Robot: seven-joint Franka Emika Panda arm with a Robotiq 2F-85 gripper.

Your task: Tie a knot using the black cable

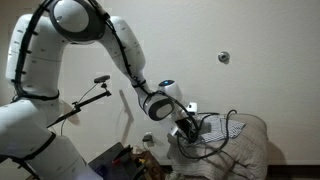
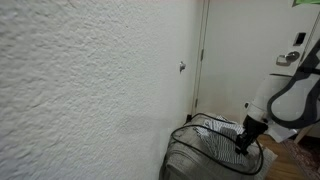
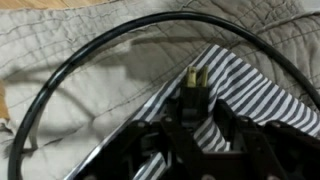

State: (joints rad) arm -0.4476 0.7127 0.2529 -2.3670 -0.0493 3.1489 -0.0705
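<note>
Nearest in the wrist view, the dark two-finger gripper [image 3: 193, 118] is closing on the brass-pronged plug end [image 3: 192, 78] of the long thin black cable [image 3: 185, 15]. It sits over a white-and-dark striped cloth [image 3: 255, 88] by the robot-side edge of the grey quilted-fabric tabletop [image 3: 80, 105]. Farther out the cable arcs in one open loop toward the far edge, no crossing visible; judged step is knot barely begun with the end nearly in hand, and the next move calls for carrying the plug over and through the loop without flattening it.
</note>
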